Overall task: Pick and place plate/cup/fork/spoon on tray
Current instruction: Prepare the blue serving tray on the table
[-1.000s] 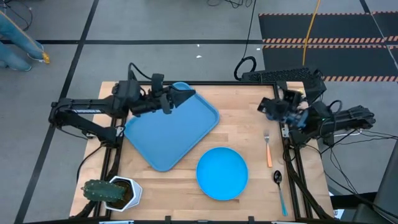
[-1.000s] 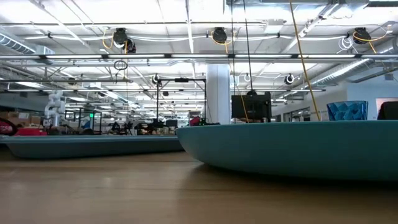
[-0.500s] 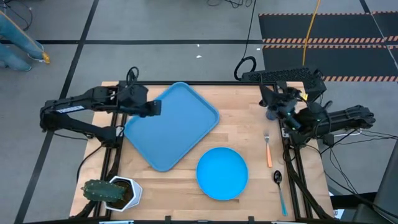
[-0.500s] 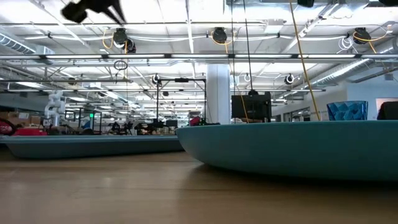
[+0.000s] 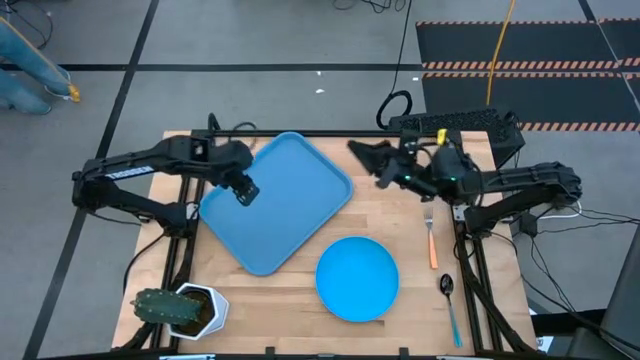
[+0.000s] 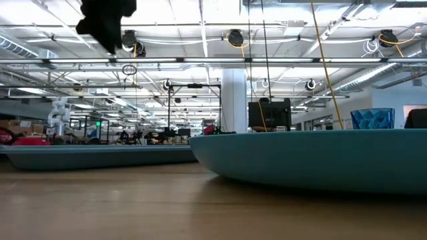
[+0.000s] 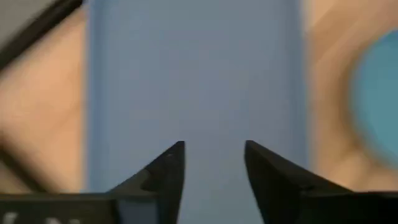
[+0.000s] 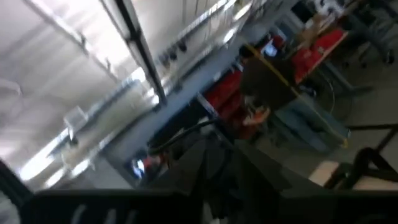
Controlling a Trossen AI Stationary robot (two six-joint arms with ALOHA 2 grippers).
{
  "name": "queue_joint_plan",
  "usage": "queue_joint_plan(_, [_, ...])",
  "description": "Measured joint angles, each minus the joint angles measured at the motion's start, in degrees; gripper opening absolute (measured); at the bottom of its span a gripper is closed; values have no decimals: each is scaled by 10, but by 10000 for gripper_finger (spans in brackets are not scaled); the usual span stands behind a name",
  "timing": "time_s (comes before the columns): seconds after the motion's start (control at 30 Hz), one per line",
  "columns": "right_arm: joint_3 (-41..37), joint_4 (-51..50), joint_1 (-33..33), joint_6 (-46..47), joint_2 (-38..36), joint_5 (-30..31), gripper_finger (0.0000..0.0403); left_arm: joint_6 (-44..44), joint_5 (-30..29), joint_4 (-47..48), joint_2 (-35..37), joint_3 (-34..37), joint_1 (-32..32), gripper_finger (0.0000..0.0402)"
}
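The tray [image 5: 275, 200] lies tilted on the left half of the table [image 5: 395, 215], one corner toward the far edge, nothing on it. The left gripper [image 5: 246, 191] hangs over the tray's left part, near its rim; in the left wrist view its two dark fingers [image 7: 163, 171] stand apart with bare tray surface showing between them, holding nothing. The plate [image 5: 357, 278] sits flat on the wood just beside the tray's near right edge, toward the front of the table. The fork [image 5: 431, 240] lies to the right of the plate, tines pointing to the far side, orange handle toward the front. The spoon [image 5: 450, 300] lies just in front of the fork, its dark bowl nearest the fork and its light-blue handle running toward the front edge. The right gripper [image 5: 365, 160] reaches out over the far middle of the table, between the tray's far right corner and the fork, above the wood; whether its fingers are spread or closed I cannot tell. In the low view the cup [image 6: 371, 118] shows behind the plate's rim. A potted cactus [image 5: 180, 308] stands at the front left corner.
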State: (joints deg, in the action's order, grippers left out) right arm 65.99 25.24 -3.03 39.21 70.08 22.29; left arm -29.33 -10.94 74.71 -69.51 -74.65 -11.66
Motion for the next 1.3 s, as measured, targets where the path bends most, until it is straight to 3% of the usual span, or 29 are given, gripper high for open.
queue_joint_plan(0.13, [74, -105, 3, -6, 17, -71, 132, 32, -72, 55, -41, 0, -37, 245])
queue_joint_plan(0.37, [119, -102, -13, -9, -11, -148, 178, 18, -3, 22, -83, 0, -97, 276])
queue_joint_plan(0.53, [135, -107, -39, -33, -27, -149, 180, 49, 58, -76, -100, 27, -125, 254])
queue_joint_plan(0.77, [136, -149, -54, -39, -40, -151, 180, 95, 58, -45, -140, 84, -177, 225])
queue_joint_plan(1.03, [136, -156, -54, -39, -41, -131, 180, 160, 87, -62, -145, 170, -227, 233])
queue_joint_plan(1.3, [136, -170, -45, -37, -40, -89, 180, 167, 72, -128, -145, 199, -259, 241])
